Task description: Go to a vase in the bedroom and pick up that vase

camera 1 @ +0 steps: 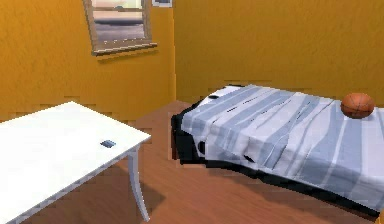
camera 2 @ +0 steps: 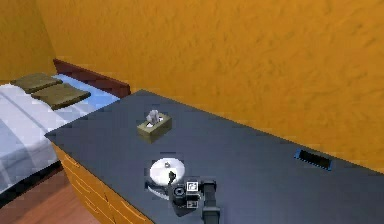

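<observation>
In the arm side view my gripper (camera 2: 172, 190) reaches over a dark tabletop (camera 2: 250, 150) near the bottom edge, just left of the two white marker squares. A round pale grey-white object (camera 2: 163, 170) lies on the top right at the gripper's far end, so I cannot tell whether the gripper holds anything. Farther out on the same top stands a small grey item on a tan block (camera 2: 154, 124). No shape here reads clearly as a vase.
A flat black item (camera 2: 313, 158) lies near the orange wall. Beyond the far end of the wooden-fronted cabinet stands a bed with olive pillows (camera 2: 45, 88). Ahead stand a white table (camera 1: 50, 150) with a small dark item (camera 1: 108, 144), a striped bed (camera 1: 280, 135) with an orange ball (camera 1: 357, 104), and a window (camera 1: 120, 25).
</observation>
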